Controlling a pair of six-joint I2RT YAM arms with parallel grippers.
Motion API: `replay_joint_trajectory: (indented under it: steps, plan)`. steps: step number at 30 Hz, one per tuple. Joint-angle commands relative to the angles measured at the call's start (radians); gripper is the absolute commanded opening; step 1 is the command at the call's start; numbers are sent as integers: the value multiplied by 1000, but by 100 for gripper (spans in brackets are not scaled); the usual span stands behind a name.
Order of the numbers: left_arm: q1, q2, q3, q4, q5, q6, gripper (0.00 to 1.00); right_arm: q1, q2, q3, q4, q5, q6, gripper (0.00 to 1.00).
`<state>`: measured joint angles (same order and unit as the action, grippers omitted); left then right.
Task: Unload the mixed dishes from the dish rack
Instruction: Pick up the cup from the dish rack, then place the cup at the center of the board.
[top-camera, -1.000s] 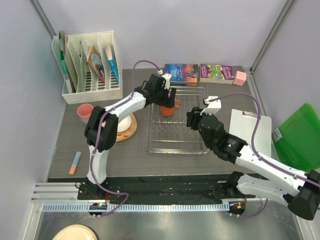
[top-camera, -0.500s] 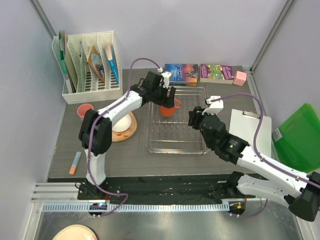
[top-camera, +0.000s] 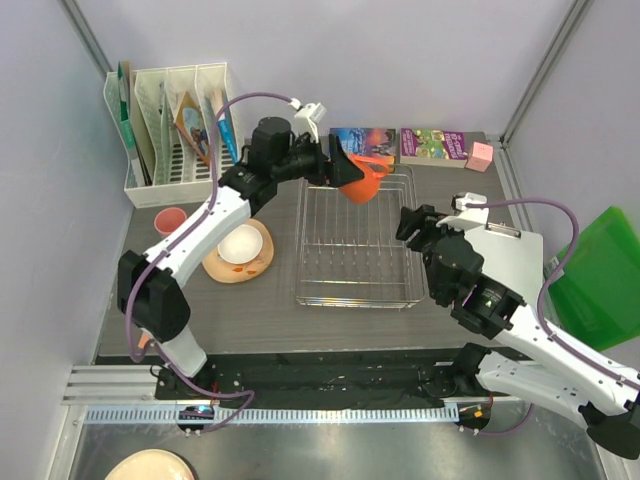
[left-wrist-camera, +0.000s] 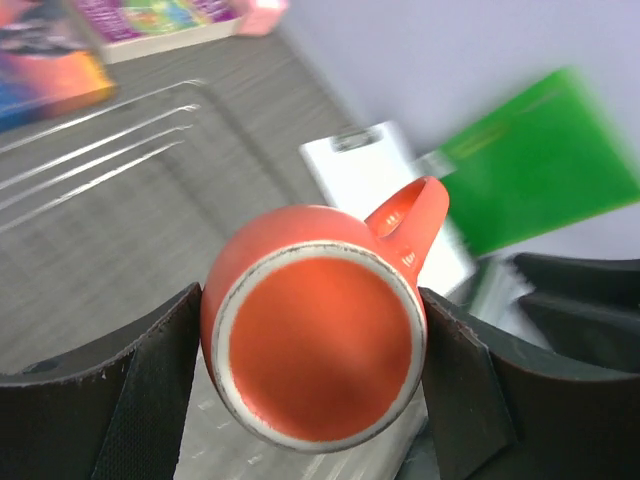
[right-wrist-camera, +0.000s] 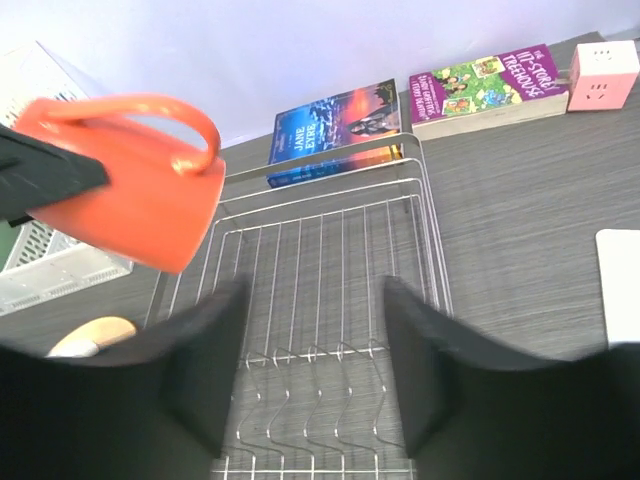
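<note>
Aloft, orange mug (left-wrist-camera: 315, 350) between left fingers (left-wrist-camera: 110, 400), above rack (top-camera: 355, 250)

A dark grey wood-grain tabletop (top-camera: 250, 320) carries everything but two items. At its far left corner stands a white slotted plastic file organiser (top-camera: 190, 158), its compartments holding leaning booklets and papers. Along its far edge, right of centre, a paperback with a blue and purple cover (top-camera: 362, 143) lies flat just beside a paperback with a green and purple cover (top-camera: 434, 146). A small pink cube (top-camera: 480, 156) sits at the far right corner. A white clipboard (top-camera: 525, 262) lies flat by the right edge. Off the table, past that right edge, is a bright green plastic folder (top-camera: 598, 270). Past the near edge, to the left, a pale round disc (top-camera: 150, 466) shows on bare metal.
</note>
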<state>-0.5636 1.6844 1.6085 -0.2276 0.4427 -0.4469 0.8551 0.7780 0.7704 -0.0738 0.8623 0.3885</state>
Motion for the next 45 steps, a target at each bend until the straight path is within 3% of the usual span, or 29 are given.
replay_joint_trajectory:
  steps: [1,2,3,6,7,10,16,22,29,38,45]
  plan:
    - [74,-20,-107,461,283,-451,0,-2,-14,-20,51,5,35,69]
    - [86,-2,-133,541,310,-529,0,-2,-13,-19,51,-20,27,73]
    - [102,7,-178,749,356,-703,0,-2,-13,-19,49,-72,20,79]
    - [120,56,-235,1116,381,-928,0,-2,-23,-23,60,-135,10,84]
    - [128,72,-252,1196,386,-1054,0,-2,-29,-31,66,-137,10,84]
    - [133,136,-265,1428,384,-1243,0,-5,-45,-42,100,-146,3,84]
    - [131,248,-265,1767,350,-1507,0,-14,-40,-62,187,-151,-20,83]
    - [123,206,-323,1774,390,-1510,0,-99,12,-22,241,-235,5,80]
    - [123,167,-364,1772,413,-1498,0,-404,75,6,301,-701,252,76]
    - [123,169,-368,1771,404,-1494,0,-453,161,-23,517,-1020,378,75]
    - [123,175,-352,1768,403,-1495,0,-453,210,-10,523,-1056,391,73]
